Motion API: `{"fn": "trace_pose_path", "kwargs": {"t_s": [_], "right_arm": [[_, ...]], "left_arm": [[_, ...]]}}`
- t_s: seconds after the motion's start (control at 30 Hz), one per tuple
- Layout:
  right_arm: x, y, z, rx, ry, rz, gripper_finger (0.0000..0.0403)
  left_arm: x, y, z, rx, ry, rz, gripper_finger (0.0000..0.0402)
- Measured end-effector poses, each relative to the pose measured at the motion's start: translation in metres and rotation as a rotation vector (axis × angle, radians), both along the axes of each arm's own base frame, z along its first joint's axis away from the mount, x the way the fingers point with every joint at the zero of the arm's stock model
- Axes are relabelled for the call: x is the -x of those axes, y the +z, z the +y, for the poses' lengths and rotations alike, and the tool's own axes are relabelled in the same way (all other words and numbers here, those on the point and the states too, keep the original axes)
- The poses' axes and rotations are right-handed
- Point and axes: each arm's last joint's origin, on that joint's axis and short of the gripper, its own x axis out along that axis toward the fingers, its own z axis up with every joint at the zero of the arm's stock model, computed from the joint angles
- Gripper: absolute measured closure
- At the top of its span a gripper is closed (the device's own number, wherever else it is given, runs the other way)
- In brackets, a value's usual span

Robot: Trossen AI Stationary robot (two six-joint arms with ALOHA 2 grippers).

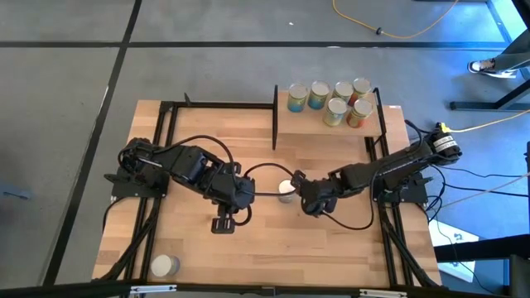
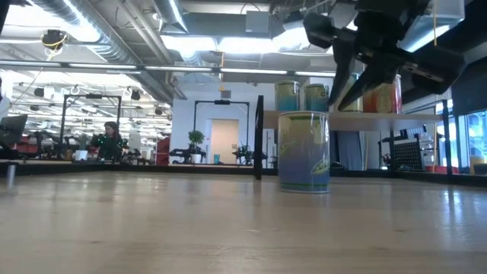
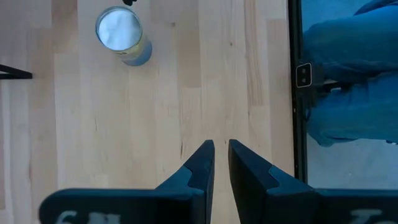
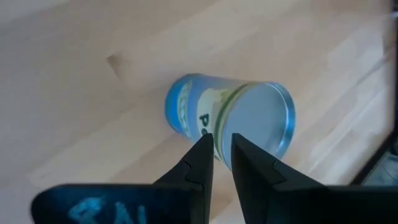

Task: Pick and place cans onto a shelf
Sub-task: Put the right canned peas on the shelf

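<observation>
A blue-and-green labelled can (image 1: 286,190) (image 2: 304,152) (image 4: 230,115) stands upright on its base at the table's middle. My right gripper (image 1: 305,192) (image 2: 354,91) (image 4: 222,146) hovers just above it and to its right, fingers nearly together and holding nothing. Whether it touches the can does not show. My left gripper (image 1: 222,223) (image 3: 221,149) hangs over bare table left of centre, also shut and holding nothing. Another can (image 1: 164,265) (image 3: 123,34) stands near the table's front left corner. Several cans (image 1: 334,103) stand on the shelf (image 1: 331,132) (image 2: 365,119) at the back right.
Black rails (image 1: 157,165) run along the table's left and right sides. A black cable (image 1: 265,170) loops across the middle between the arms. The shelf's black post (image 1: 275,116) rises at its left end. A person (image 2: 110,137) sits far off in the room.
</observation>
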Motion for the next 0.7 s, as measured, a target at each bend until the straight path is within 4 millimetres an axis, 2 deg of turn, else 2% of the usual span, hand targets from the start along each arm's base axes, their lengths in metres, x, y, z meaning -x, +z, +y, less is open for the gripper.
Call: {"fn": "trace_pose_path", "kwargs": {"t_s": [0.3, 0.47, 0.7], "right_arm": [[-0.004, 0.000, -0.013, -0.025, -0.004, 0.009, 0.0343], [-0.006, 0.000, -0.018, -0.097, 0.016, 0.024, 0.0343], [-0.006, 0.000, -0.018, -0.105, 0.018, 0.026, 0.0343]], "left_arm": [[0.000, 0.000, 0.000, 0.000, 0.000, 0.000, 0.0360], [0.000, 0.000, 0.000, -0.005, 0.004, -0.002, 0.0360], [-0.002, 0.000, 0.006, -0.052, 0.090, -0.024, 0.0360]]}}
